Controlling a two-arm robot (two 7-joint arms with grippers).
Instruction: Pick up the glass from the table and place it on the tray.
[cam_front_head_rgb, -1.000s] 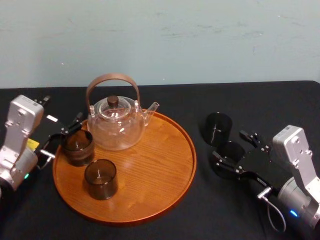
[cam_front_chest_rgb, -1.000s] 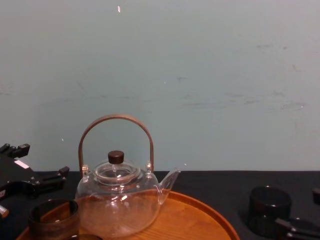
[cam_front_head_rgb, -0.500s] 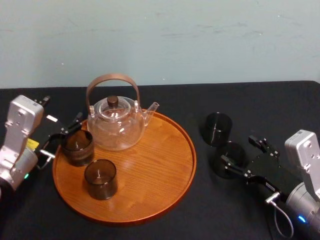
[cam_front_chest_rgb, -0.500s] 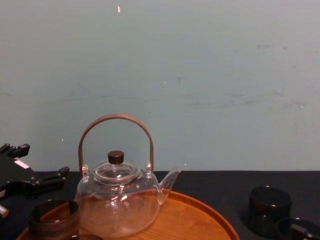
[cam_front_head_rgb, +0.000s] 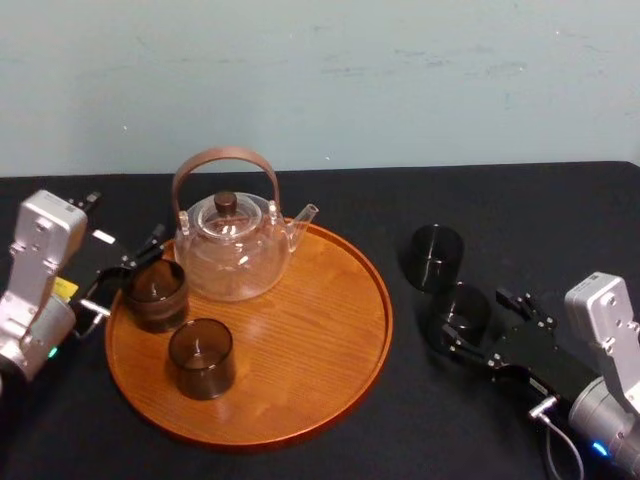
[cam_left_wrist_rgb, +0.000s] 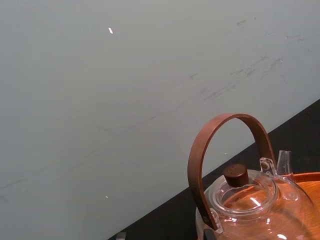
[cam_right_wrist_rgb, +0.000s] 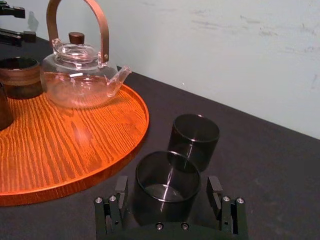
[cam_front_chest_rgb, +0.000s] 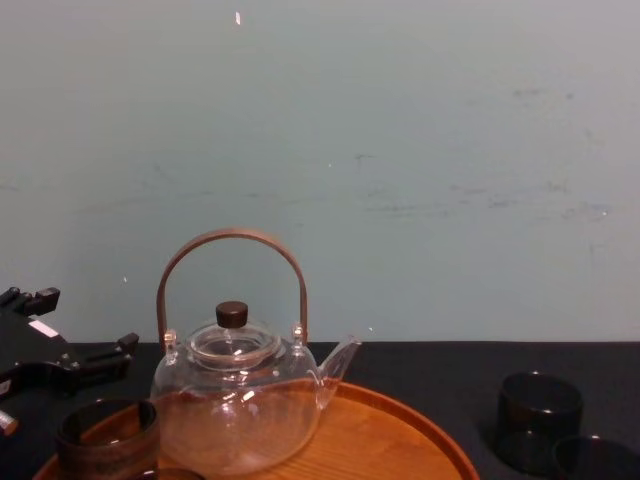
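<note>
Jaws of the right gripper stand spread either side of the nearer glass, ready to clamp it; it sits on the table beside the tray; the left gripper waits, jaws apart, at the tray's left rim.

A short, dark smoked glass stands upright and empty on the black surface. It sits between the spread fingers of the right claw, with a gap showing on either side. To its left, near but not touching, lies the tray. The tray is large and round, of orange-brown grained wood with a low raised rim, and rests flat on the surface.
</note>
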